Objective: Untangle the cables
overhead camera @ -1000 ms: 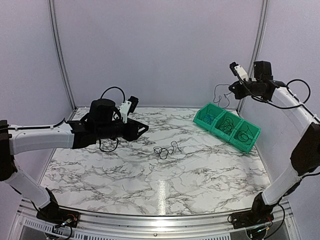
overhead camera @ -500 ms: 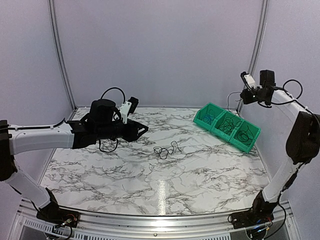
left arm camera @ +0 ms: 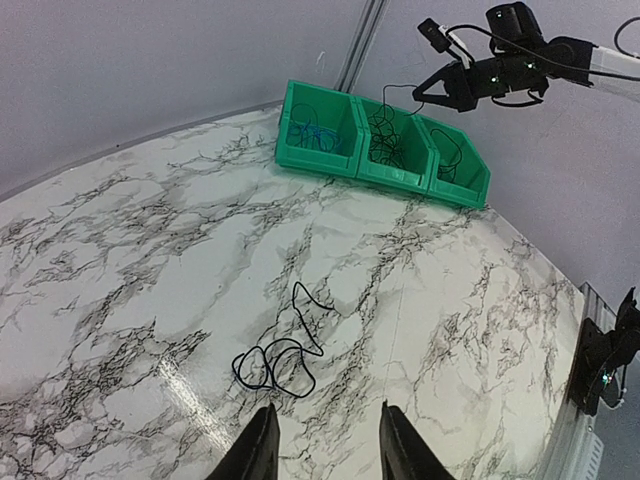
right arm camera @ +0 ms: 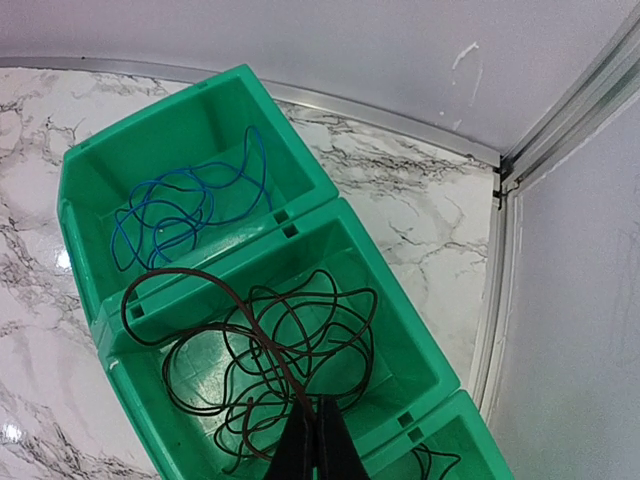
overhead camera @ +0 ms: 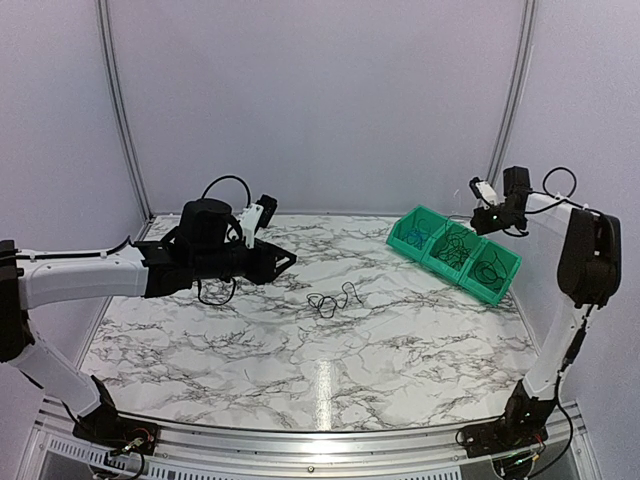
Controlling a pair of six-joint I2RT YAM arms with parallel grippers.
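Over at two o'clock, the right gripper (right arm camera: 317, 432) is pinched tight on a black cable (right arm camera: 270, 352) trailing into the middle green bin (right arm camera: 402, 338). Left gripper (left arm camera: 320, 450) hovers half-open, empty, a loose cable (left arm camera: 280, 360) on the table (left arm camera: 150, 250) at its twelve o'clock.

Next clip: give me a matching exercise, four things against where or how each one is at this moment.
1. blue cable
2. loose black cable
3. left gripper
4. right gripper

A. shut on a dark cable over the middle bin
B. in an end bin
C. open above the table
D. lying on the marble table

Pairs: 1-B, 2-D, 3-C, 4-A
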